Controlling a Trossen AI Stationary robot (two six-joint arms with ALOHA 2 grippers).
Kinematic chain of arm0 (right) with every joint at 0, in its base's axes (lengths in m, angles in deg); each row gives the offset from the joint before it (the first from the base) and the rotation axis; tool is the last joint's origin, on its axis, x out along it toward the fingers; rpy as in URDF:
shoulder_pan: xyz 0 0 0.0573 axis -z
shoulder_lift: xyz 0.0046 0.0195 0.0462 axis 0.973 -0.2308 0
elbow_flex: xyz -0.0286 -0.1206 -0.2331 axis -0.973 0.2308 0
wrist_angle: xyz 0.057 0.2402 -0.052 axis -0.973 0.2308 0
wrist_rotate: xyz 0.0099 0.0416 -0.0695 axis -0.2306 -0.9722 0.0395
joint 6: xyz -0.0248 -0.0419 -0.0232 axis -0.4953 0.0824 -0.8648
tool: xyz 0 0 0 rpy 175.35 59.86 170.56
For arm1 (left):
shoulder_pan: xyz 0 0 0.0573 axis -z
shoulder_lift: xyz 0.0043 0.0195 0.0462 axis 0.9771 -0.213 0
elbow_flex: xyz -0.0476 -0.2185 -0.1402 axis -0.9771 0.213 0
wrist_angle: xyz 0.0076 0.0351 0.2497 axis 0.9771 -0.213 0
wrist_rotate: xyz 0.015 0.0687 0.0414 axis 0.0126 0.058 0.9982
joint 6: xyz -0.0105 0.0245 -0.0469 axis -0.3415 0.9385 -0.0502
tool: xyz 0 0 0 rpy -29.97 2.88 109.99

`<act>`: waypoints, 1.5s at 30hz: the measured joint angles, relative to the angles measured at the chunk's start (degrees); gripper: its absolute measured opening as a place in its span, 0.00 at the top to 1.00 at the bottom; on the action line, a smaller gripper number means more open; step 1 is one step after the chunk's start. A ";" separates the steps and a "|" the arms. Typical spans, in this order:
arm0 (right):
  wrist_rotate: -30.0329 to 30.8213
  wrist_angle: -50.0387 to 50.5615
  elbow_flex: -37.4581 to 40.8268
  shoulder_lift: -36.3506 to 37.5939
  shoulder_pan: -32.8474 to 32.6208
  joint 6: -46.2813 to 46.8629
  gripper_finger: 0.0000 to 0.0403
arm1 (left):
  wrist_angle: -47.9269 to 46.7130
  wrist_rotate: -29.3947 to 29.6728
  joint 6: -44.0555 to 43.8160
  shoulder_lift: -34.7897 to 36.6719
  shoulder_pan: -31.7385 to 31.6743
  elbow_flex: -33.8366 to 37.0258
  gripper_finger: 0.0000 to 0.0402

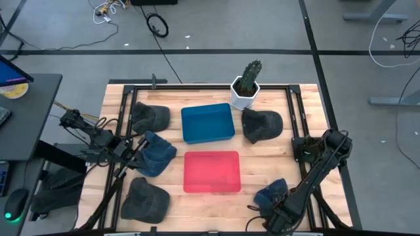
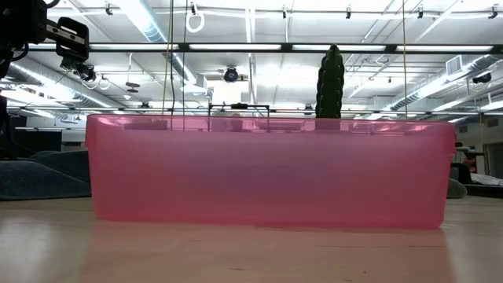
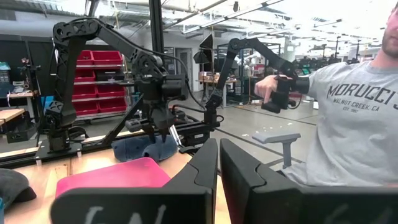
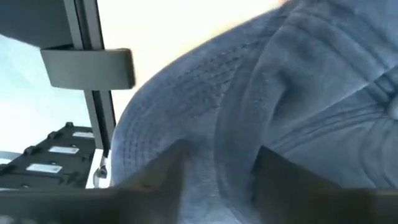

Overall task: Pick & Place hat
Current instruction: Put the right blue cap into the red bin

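Left gripper: I have it parked at the table's left side, just beside a blue hat; in its wrist view the fingers stand nearly together with only a thin gap, gripping nothing.
Red bin: I see it empty at the table's centre; the blue bin behind it looks empty too.
Grey hats: three lie loose, far left, near left, far right.
Right gripper: I have it low on the blue hat at the near right; fabric sits between the parted fingers, but I cannot tell if they pinch it.
Progress: early, I judge; no hat binned, lift and placement remain.
Hat heading: crumpled; I cannot tell its brim direction or long axis.
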 joint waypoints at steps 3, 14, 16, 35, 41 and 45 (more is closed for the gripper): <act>0.07 1.54 0.04 1.12 0.00 -3.24 0.93 | 0.00 0.00 -0.01 0.00 -0.01 0.00 0.95; 7.65 8.06 0.17 8.67 2.19 -12.15 0.99 | 0.00 0.00 -0.01 0.00 -0.01 -0.02 0.95; 9.71 9.61 0.17 9.72 3.18 -16.14 0.99 | -0.02 0.00 0.01 0.00 0.01 -0.02 0.95; 31.52 2.08 -11.70 12.12 20.00 -75.66 1.00 | 0.00 0.00 -0.01 0.00 -0.01 -0.02 0.95; 30.27 -5.97 -11.75 12.09 25.46 -92.42 1.00 | -0.02 0.00 -0.01 -0.02 -0.01 -0.02 0.95; 23.76 -7.83 -11.74 11.45 28.82 -96.90 1.00 | -0.01 0.00 0.00 -0.01 -0.01 -0.02 0.95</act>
